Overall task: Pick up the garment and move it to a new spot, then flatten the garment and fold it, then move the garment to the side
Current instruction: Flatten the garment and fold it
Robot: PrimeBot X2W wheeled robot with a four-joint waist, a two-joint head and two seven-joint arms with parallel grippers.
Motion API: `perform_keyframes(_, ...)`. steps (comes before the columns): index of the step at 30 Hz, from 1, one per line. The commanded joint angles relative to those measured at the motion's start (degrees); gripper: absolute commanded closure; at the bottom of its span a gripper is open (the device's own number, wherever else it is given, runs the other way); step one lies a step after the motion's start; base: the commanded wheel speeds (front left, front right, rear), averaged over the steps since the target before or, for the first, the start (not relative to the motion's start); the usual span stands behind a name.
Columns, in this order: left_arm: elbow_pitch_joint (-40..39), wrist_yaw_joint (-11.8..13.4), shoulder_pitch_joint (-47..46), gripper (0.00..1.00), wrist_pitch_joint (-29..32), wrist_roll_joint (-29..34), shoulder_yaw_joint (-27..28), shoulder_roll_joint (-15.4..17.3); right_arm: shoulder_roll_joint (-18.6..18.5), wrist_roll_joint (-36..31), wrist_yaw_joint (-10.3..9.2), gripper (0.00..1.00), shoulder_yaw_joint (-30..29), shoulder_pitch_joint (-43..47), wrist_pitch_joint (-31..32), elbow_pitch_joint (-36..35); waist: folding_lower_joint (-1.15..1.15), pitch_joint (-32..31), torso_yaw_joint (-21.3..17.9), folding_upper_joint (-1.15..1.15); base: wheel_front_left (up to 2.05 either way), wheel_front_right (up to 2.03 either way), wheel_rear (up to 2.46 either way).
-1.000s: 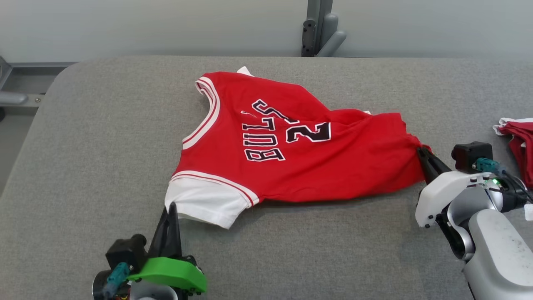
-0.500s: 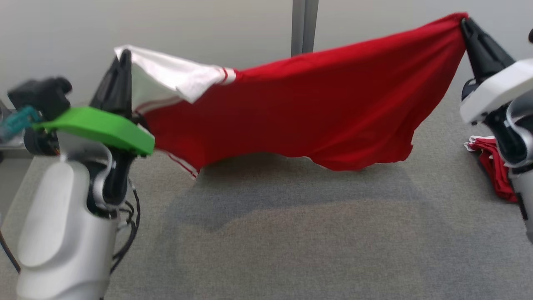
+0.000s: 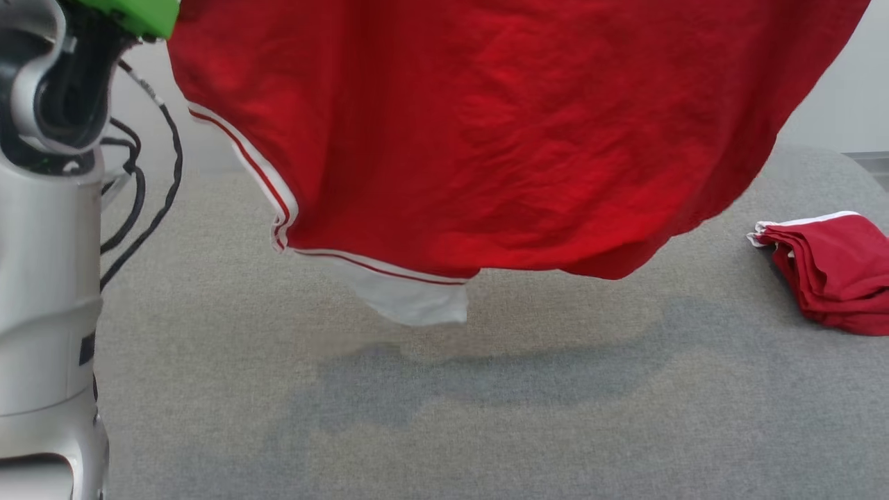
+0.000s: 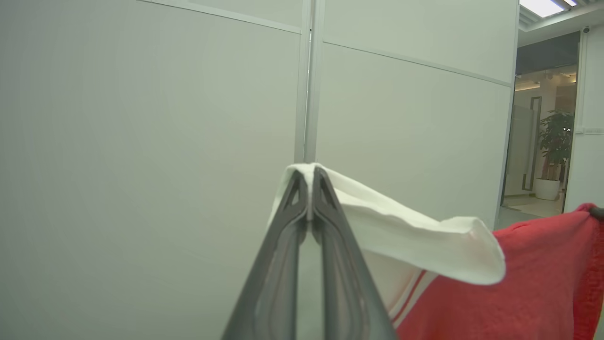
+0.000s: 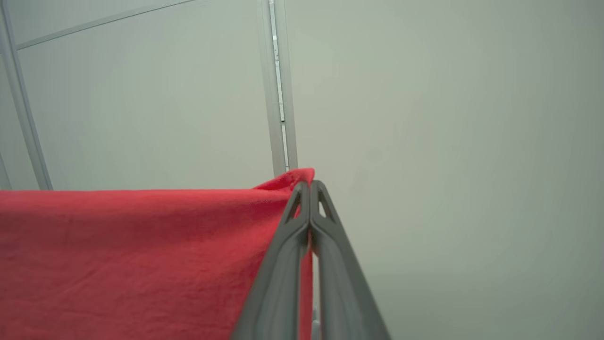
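Looks like the carrying step: left jaws clamped shut on the garment point(image 3: 486, 139) by its white sleeve point(image 4: 401, 231), right jaws likewise on its red edge, above the table point(image 3: 486, 430); next, lower it spread flat.

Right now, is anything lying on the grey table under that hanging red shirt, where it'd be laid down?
Nothing visible does. The grey fabric-covered table beneath the hanging red jersey with white trim carries just its shadow. A folded stack of red cloth lies at the table's right edge, off to the side.

Open table point(image 3: 444, 430) under garment point(image 3: 486, 139); pile point(image 3: 830, 271) right
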Motion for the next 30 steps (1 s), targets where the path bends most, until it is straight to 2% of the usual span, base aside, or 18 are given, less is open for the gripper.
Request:
perform_keyframes(1, 0.58, 0.12, -1.59, 1.00, 0.61, -0.10, 0.18, -0.01, -0.21, 0.47, -0.06, 1.00, 0.13, -0.93, -0.21, 0.23, 0.00, -0.06, -0.49, 0.00, 0.00, 0.00, 0.00)
perform_keyframes(7, 2.33, 0.03, -7.03, 1.00, 1.87, -1.88, 0.93, -0.64, -0.53, -0.18, -0.06, 1.00, 0.44, -4.66, -2.38, -0.98, 0.00, 0.11, -1.48, 0.00, 0.00, 0.00, 0.00)
perform_keyframes(9, 3.70, -0.29, -6.77, 1.00, 3.14, -1.20, -0.24, 0.01, -1.07, -0.45, -0.04, 1.00, 2.94, -4.07, -0.25, -0.97, 0.00, 0.11, -1.75, 0.00, 0.00, 0.00, 0.00)
perform_keyframes(13, 5.86, -0.18, -6.72, 1.00, 4.30, -1.31, -0.76, 0.44, -1.58, -0.36, -0.04, 1.00, 4.23, -3.98, 0.21, -0.52, 0.00, 0.41, -2.42, 0.00, 0.00, 0.00, 0.00)
perform_keyframes(20, 10.12, -0.66, -8.37, 1.00, 8.01, -0.26, -2.39, 2.66, 0.39, -1.35, -0.04, 1.00, 7.08, -6.10, 1.56, 3.22, 0.00, 2.80, -4.09, 0.00, 0.00, 0.00, 0.00)
perform_keyframes(26, 18.49, 0.59, -16.21, 1.00, 12.29, 1.96, -4.60, 2.70, 5.56, -4.10, -0.05, 1.00, 10.11, -14.36, 1.82, 13.86, 0.00, 12.63, -5.22, 0.00, 0.00, 0.00, 0.00)
perform_keyframes(30, 24.36, 0.55, -25.57, 1.00, 8.41, 5.83, -6.17, 2.12, 8.11, -9.06, -0.04, 1.00, 11.33, -23.37, -3.71, 20.17, 0.00, 22.69, -5.42, 0.00, 0.00, 0.00, 0.00)
